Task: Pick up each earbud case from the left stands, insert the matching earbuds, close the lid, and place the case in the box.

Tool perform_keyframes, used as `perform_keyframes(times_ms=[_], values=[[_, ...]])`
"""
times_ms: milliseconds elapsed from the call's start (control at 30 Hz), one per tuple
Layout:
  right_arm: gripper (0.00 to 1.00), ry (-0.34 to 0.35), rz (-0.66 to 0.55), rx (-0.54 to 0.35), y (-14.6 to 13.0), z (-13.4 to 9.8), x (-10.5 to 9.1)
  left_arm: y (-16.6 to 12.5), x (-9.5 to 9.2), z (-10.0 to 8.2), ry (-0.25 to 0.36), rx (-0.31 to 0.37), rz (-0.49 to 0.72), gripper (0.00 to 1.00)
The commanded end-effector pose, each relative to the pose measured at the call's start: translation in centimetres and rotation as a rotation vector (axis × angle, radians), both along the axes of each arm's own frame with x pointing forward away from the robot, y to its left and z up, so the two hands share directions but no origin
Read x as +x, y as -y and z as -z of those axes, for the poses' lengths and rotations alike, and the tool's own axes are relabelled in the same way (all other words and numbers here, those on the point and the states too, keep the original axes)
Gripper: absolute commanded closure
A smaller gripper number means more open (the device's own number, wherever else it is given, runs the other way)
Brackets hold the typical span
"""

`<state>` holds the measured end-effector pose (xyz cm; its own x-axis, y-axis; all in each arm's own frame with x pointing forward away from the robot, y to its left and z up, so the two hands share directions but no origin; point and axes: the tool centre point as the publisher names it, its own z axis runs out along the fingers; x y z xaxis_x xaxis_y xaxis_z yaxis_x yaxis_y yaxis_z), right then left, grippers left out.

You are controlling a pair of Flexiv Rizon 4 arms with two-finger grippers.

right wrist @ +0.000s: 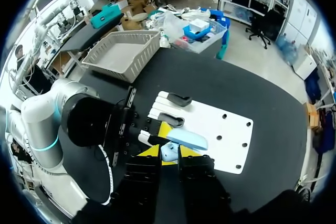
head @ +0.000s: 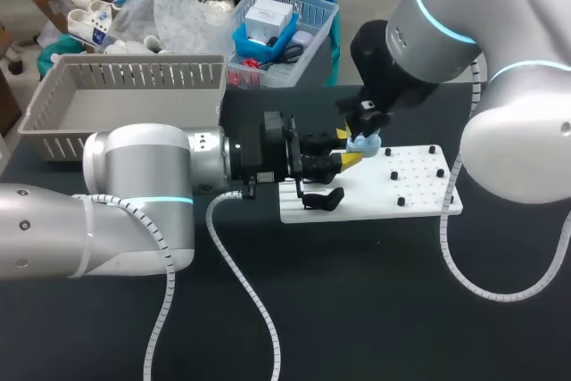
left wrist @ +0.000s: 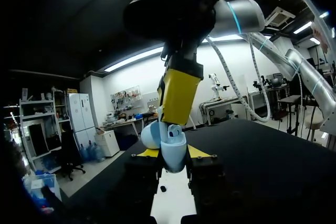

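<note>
Earbud case [head: 364,142], light blue, lid open: centre of the frame above the white stand board [head: 419,186], clamped in the left gripper [head: 348,149]; right gripper [left wrist: 172,123] over it, whether gripping cannot be told; hazard: 1 misaligned push may tilt the case or jam the insertion.

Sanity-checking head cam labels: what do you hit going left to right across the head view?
grey basket → left gripper → blue case → pegged end of white board → elbow of right arm
</note>
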<state>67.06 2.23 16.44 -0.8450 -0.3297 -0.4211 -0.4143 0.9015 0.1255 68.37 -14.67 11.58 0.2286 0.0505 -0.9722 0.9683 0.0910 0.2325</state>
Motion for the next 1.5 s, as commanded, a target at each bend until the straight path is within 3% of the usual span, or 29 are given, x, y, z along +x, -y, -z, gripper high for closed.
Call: perform_keyframes(times_ms=[33,800,1500], values=[[1.00,0.007,0.002,0.003,0.0,0.2,-0.2,0.1,-0.1,-0.1,0.002,-0.002,-0.004,1.00],[1.00,0.012,0.014,0.009,0.0,0.1,-1.2,0.1,-0.1,-0.1,0.002,-0.002,-0.004,1.00],[1.00,0.007,0.021,0.016,0.2,0.4,-0.9,0.1,-0.1,-0.1,0.002,-0.002,-0.004,1.00]])
